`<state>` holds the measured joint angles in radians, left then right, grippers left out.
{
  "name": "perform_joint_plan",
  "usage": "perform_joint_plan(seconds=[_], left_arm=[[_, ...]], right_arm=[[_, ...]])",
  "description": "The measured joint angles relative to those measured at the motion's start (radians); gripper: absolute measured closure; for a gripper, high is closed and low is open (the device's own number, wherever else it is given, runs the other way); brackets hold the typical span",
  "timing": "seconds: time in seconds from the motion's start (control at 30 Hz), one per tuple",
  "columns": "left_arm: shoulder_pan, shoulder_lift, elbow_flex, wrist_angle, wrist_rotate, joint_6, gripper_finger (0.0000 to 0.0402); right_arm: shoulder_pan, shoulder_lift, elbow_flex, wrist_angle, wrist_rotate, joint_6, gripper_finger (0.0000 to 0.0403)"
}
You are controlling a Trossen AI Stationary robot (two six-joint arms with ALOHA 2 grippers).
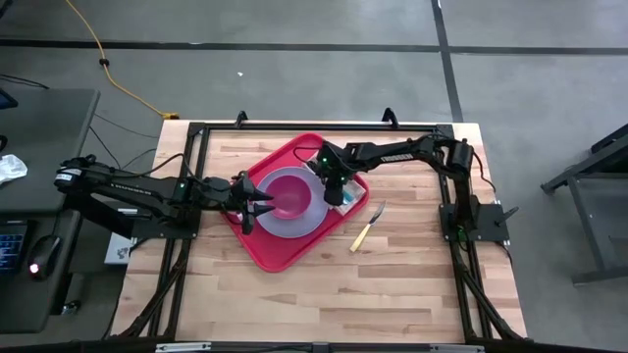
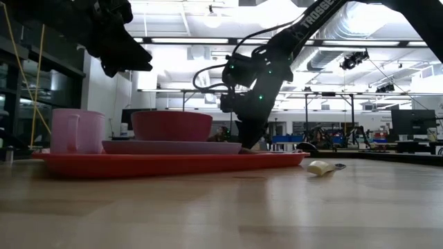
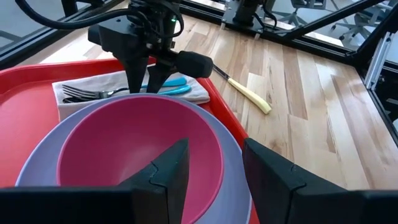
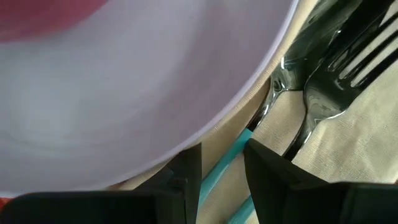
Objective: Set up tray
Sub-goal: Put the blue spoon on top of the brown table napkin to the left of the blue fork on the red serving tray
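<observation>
White capital letters are showing on the dark upper link of the arm [image 2: 313, 17] that is reaching down at about one o'clock in the low view; "TROSS" is reading clearly before the picture's edge is cutting the word off. No other writing is proving legible: a pale marking on the right arm's link [image 1: 397, 152] in the high view is too small to read, and nothing readable is showing in either wrist view.
</observation>
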<state>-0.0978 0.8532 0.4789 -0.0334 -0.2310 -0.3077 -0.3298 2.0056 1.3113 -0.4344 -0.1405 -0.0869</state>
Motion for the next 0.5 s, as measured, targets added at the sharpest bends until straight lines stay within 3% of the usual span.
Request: perform_joint_plan(seconds=[0.5], left_arm=[[0.0,0.0,0.0,0.0,0.0,-0.002,0.0222]], right_arm=[[0.004,0.001,0.043,-0.024,0.008,-0.046,0.0304]])
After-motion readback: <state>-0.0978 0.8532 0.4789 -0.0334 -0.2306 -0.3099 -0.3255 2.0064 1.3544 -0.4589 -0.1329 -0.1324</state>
